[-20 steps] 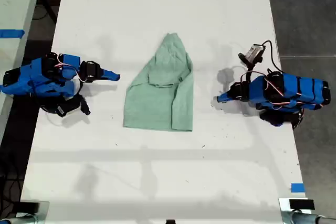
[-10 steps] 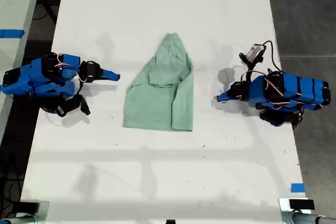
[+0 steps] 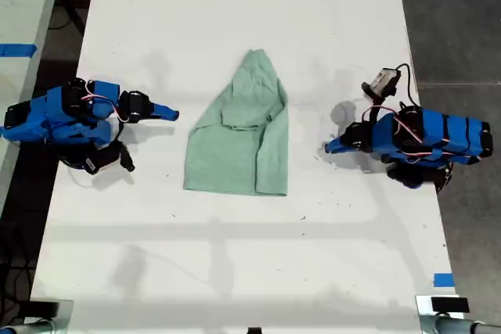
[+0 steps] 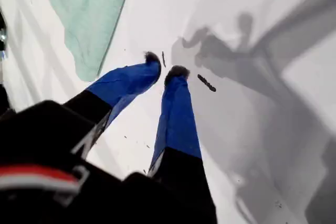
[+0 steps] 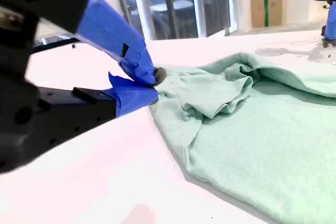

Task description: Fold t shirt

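Pincer [image 5: 152, 85] tips are clear of t shirt [image 5: 252, 129].

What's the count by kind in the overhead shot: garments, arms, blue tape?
t shirt: 1
SO-100 arms: 2 (my first claw, my second claw)
blue tape pieces: 2
Total: 5

You see the t shirt [image 3: 239, 140] is soft, wrinkled, matt cloth. The counter [image 3: 235, 21] looks smooth, white, slightly glossy. My second tool [image 5: 153, 83] has matt blue plastic fingers.
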You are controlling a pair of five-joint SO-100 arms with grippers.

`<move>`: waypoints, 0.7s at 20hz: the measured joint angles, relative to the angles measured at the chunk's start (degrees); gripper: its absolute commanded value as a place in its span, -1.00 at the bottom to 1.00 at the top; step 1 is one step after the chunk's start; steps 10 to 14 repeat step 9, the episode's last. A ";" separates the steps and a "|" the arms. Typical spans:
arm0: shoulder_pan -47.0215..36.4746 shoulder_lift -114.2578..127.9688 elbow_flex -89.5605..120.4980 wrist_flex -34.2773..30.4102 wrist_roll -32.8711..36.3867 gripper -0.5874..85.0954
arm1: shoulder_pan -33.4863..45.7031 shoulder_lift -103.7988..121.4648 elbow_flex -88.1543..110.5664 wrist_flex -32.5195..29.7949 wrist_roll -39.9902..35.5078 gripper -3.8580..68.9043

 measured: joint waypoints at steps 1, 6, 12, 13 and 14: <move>0.00 0.00 0.00 0.00 0.00 -0.99 | -0.62 0.00 0.00 0.00 0.00 -0.62; 0.00 0.00 0.00 0.00 0.00 -0.99 | -1.41 0.09 0.00 0.00 0.00 -0.85; 0.00 0.00 0.00 0.00 0.00 -0.99 | -1.41 0.09 0.00 0.00 0.00 -0.88; 0.00 0.00 0.00 0.00 0.00 -0.99 | -1.41 0.09 0.00 0.00 0.00 -0.88; 0.00 0.00 0.00 0.00 0.00 -0.99 | -1.41 0.09 0.00 0.00 0.00 -0.88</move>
